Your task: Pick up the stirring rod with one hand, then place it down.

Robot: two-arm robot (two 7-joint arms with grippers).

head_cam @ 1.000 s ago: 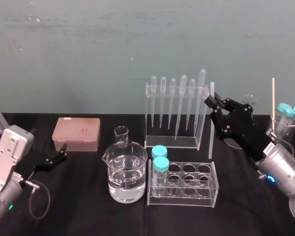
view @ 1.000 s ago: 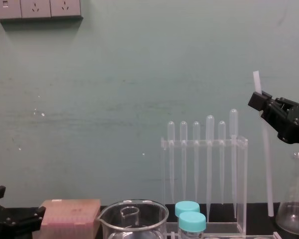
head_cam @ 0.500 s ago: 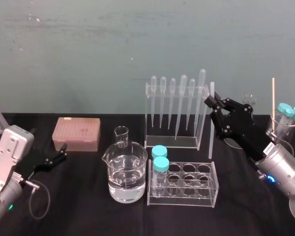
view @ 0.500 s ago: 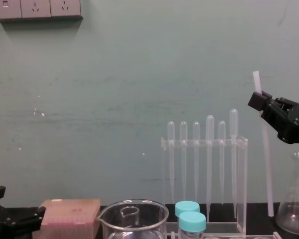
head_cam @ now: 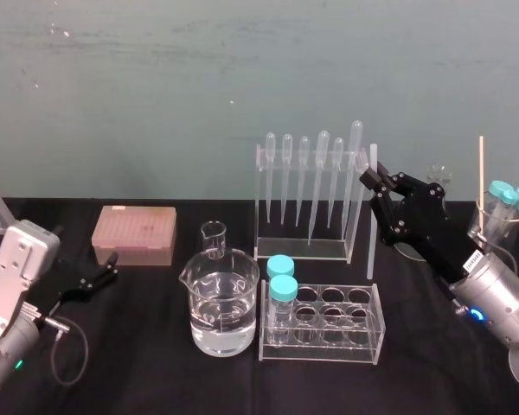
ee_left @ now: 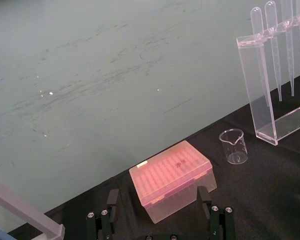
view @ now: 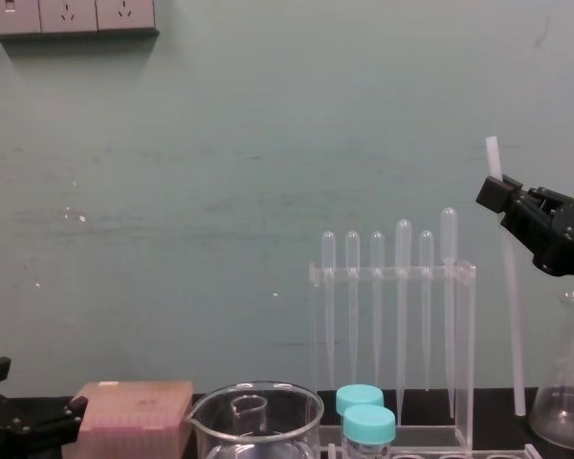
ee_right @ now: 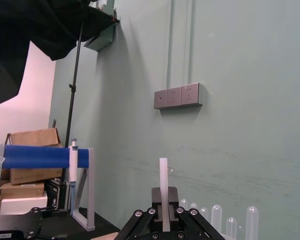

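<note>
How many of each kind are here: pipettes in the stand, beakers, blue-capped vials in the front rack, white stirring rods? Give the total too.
Pipettes: 6
Beakers: 3
Blue-capped vials: 2
White stirring rod: 1
Total: 12

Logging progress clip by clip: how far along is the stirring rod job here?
Done: right gripper shut on the stirring rod, held upright beside the pipette rack. In hand: that hold. Remaining: setting it down, releasing. Left gripper parked by the pink box.

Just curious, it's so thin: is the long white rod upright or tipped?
Upright: the stirring rod stands vertical beside the pipette rack, right gripper clamped near its top.
</note>
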